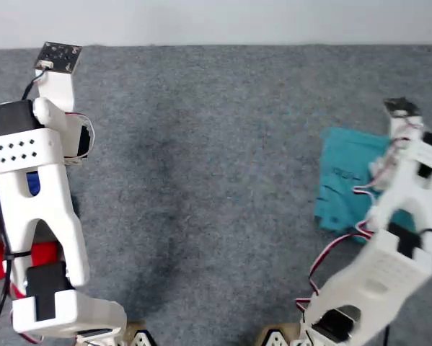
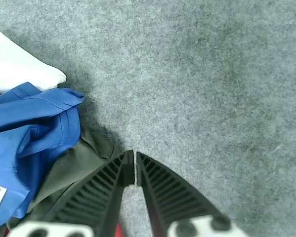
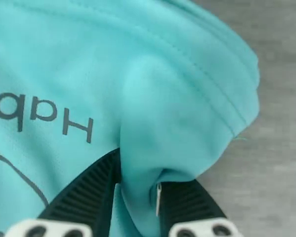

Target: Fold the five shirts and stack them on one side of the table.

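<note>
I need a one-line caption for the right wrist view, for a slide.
Right gripper pinches a raised fold of the teal shirt, with the grey table beside it.

**Surface check: cloth and plastic**

I read the counter (image 1: 216,180) as grey felt-like cloth, matt with a coarse nap. The teal shirt (image 3: 177,89) is a fine smooth knit with a faint sheen, a stitched hem and flat dark print. The blue shirt (image 2: 34,128) is smooth cloth with visible seam stitching. The olive shirt (image 2: 83,163) is duller, matt cloth. The white shirt (image 2: 14,64) is soft and matt. The left gripper (image 2: 136,160) and right gripper (image 3: 138,173) are matt black ribbed plastic. The arm shells (image 1: 28,180) are smooth white plastic with a slight gloss.
</note>
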Controlling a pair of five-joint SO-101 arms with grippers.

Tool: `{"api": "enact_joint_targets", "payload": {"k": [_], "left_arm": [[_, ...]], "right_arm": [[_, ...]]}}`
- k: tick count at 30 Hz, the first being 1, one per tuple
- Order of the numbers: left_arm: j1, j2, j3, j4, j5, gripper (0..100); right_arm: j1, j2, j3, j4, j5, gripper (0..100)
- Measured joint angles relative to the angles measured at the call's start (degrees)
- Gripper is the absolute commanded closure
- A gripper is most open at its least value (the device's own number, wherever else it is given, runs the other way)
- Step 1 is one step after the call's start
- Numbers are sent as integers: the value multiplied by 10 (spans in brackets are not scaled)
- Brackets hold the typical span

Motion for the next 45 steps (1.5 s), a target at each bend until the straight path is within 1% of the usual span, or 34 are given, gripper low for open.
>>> {"api": "enact_joint_targets", "payload": {"k": [3, 6, 10, 11, 13, 17, 19, 20, 22, 24, 25, 28, 29, 31, 32, 34, 36, 40, 45], "left_arm": [[0, -1, 0, 0, 0, 987], [0, -1, 0, 0, 0, 987], [0, -1, 0, 0, 0, 987], [0, -1, 0, 0, 0, 987], [0, -1, 0, 0, 0, 987], [0, -1, 0, 0, 0, 987], [0, -1, 0, 0, 0, 987], [0, -1, 0, 0, 0, 987], [0, -1, 0, 0, 0, 987], [0, -1, 0, 0, 0, 987], [0, -1, 0, 0, 0, 987], [0, -1, 0, 0, 0, 987], [0, -1, 0, 0, 0, 987], [0, -1, 0, 0, 0, 987], [0, -6, 0, 0, 0, 987], [0, -23, 0, 0, 0, 987], [0, -41, 0, 0, 0, 987], [0, -66, 18, 0, 0, 987], [0, -93, 80, 1, 0, 987]], "right_arm": [[42, 0, 0, -38, 47, 989], [69, 0, 0, -68, 78, 989], [93, 0, 0, -104, 99, 980], [98, 0, 0, -112, 101, 965], [107, 0, 0, -122, 102, 883], [123, 0, 0, -123, 93, 667], [133, -4, 0, -121, 51, 618], [137, -11, 0, -113, 26, 615], [141, -30, 0, -82, -20, 637], [141, -53, 0, -42, -36, 699], [141, -62, 0, -20, -40, 748], [133, -82, 0, 45, -45, 950], [127, -84, 0, 65, -45, 998], [113, -86, 0, 103, -46, 948], [107, -86, 0, 120, -47, 949], [92, -86, 0, 164, -48, 989], [76, -86, 2, 184, -48, 983], [54, -87, 52, 173, -48, 990], [27, -87, 168, 84, -48, 990]]}}
